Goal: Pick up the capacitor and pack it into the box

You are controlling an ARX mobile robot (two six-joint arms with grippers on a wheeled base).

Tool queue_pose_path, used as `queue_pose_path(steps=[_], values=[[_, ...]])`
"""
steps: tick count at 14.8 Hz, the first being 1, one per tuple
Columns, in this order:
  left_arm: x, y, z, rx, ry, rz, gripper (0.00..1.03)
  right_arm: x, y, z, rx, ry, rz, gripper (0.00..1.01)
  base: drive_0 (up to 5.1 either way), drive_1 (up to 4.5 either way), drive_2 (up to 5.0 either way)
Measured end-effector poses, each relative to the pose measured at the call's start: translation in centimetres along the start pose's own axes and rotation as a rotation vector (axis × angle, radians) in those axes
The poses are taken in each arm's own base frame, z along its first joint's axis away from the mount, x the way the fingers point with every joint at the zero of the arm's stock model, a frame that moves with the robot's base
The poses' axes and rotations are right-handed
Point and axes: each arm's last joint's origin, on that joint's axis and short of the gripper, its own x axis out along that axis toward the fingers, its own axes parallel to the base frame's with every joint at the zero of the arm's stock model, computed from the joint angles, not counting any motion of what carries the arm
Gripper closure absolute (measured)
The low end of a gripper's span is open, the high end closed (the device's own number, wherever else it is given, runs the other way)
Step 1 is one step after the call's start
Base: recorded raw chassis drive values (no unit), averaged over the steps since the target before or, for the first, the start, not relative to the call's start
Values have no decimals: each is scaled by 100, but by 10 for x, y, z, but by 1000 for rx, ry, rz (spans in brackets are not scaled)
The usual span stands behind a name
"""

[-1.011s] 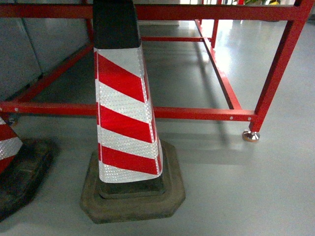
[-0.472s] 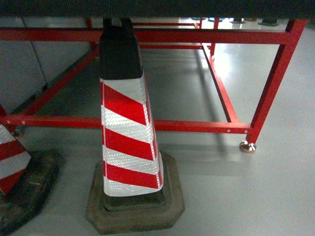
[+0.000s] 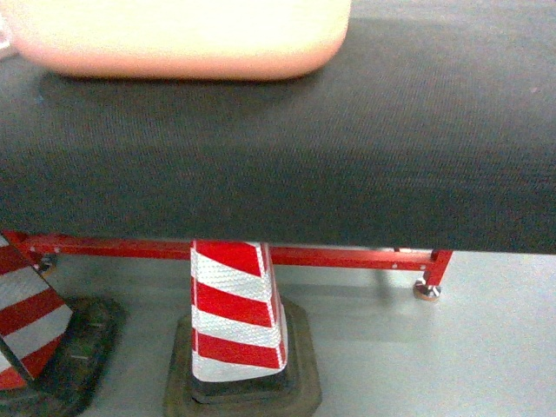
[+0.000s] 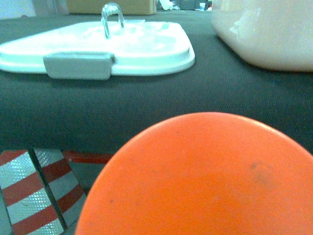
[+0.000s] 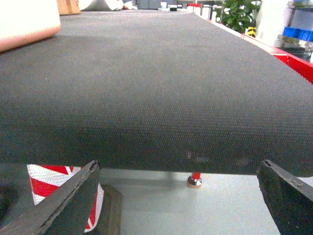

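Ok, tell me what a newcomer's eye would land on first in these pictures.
Most striking is the red-and-white striped cone on the grey floor just under the table's near edge, with a second cone at the far left. Above them, the black table mat fills the head view, and the pale pink box sits at its top left. In the left wrist view a big orange dome blocks the foreground, with the white lid beyond it.
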Motion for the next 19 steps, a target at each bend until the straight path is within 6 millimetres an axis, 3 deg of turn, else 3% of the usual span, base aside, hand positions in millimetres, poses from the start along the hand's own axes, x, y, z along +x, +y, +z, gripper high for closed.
queue_pose_path(steps=[19], values=[[0,0,0,0,-1,1,60,0,0,0,-2,0,1,3,0,0,0]])
